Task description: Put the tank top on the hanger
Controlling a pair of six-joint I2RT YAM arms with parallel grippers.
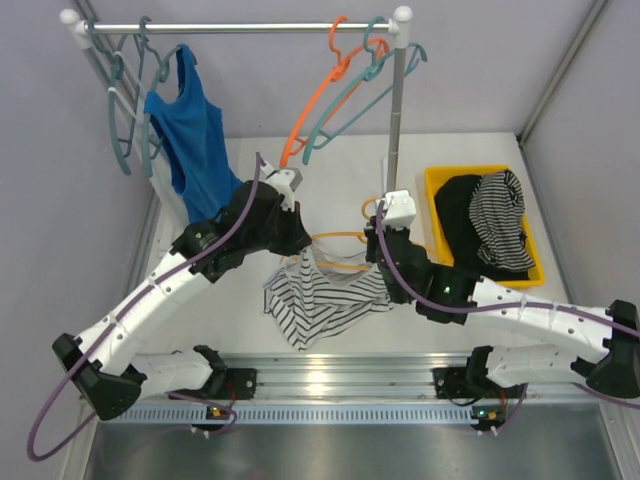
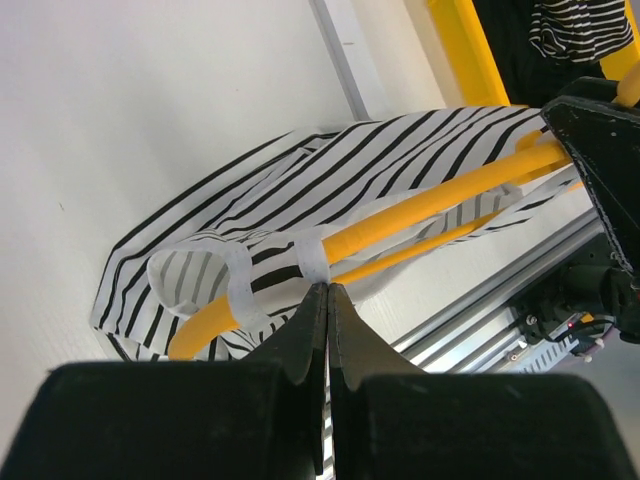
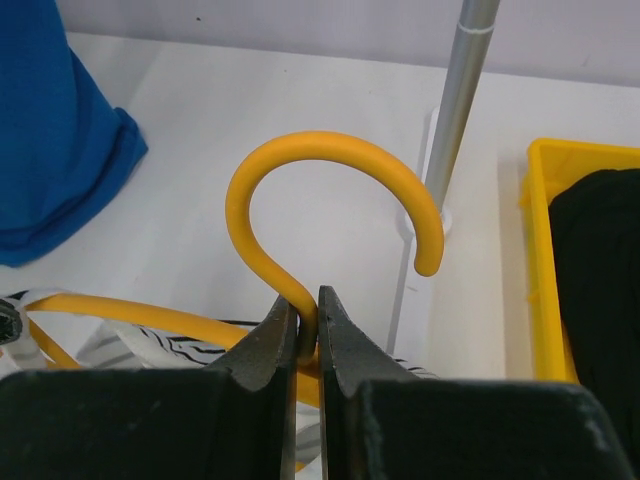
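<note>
My two robot arms, left arm [image 1: 150,295] and right arm [image 1: 540,318], wear white plastic shells with black joints. A purple cable [image 1: 252,190] trails along each. My left gripper [image 2: 326,290] and right gripper [image 3: 308,305] have matte black, wedge-shaped fingers.

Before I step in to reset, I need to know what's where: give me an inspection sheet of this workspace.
Surface: white table.
Job's things: tank top bunched on the table, one strap looped over the hanger.
Clutter: yellow bin holding dark garments.
Grippers: left gripper shut on the strap; right gripper shut on the hanger's neck.
Cables: purple cables along both arms.
Surroundings: rack carrying blue top, orange hanger, teal hangers; grey walls.
</note>
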